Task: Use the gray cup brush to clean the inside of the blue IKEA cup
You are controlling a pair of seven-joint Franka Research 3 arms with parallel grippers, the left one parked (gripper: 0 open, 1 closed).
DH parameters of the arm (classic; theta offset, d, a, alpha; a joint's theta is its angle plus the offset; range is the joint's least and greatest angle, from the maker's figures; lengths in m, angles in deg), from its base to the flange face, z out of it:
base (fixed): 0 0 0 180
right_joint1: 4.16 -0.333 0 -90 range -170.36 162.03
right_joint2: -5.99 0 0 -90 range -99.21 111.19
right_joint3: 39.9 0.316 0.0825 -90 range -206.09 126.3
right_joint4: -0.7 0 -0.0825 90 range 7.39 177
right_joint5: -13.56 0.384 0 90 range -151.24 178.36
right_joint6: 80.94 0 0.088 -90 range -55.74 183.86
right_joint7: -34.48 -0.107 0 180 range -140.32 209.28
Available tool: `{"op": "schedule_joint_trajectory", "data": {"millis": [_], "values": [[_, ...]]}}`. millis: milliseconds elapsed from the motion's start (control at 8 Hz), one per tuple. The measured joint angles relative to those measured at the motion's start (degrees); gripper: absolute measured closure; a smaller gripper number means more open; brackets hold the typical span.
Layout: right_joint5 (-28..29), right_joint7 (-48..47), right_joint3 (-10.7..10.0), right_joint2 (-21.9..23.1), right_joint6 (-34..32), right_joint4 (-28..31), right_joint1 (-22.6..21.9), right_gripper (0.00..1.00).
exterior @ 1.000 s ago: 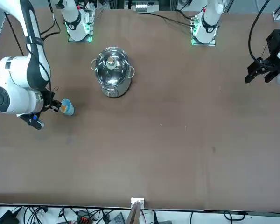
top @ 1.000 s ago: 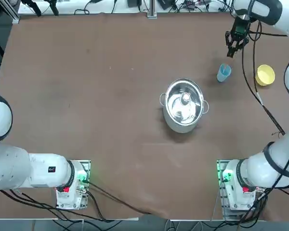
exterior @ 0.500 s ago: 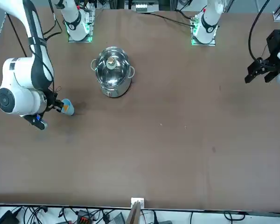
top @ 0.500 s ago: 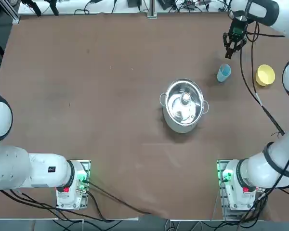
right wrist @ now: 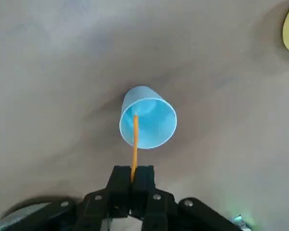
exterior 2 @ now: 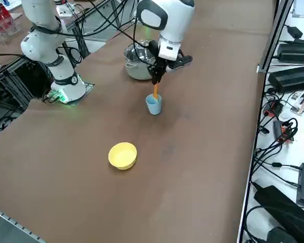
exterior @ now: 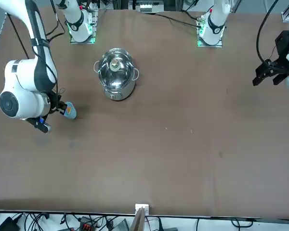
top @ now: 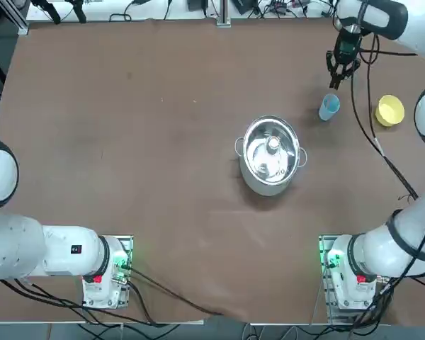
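— Okay, right gripper (right wrist: 135, 174)?
— Pinched tight on the orange stick of the brush (right wrist: 135, 144); stick reaches over the blue cup's mouth.
— Blue cup (right wrist: 147, 118)?
— On the table (exterior 2: 192, 126), between the steel pot (exterior 2: 138, 68) and the yellow cup (exterior 2: 122, 155).
— Pot lid (top: 270, 150)?
— On the pot.

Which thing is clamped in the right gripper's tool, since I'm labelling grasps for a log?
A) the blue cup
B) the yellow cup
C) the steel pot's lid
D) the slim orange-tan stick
D: the orange-tan stick runs out from between the closed fingers of the right tool.
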Motion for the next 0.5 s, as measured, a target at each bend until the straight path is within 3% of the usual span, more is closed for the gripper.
{"op": "schedule_joint_trajectory", "data": {"millis": [500], "values": [[0.0,0.0,-1.0,0.0,-1.4,0.3,0.9,0.97]]}}
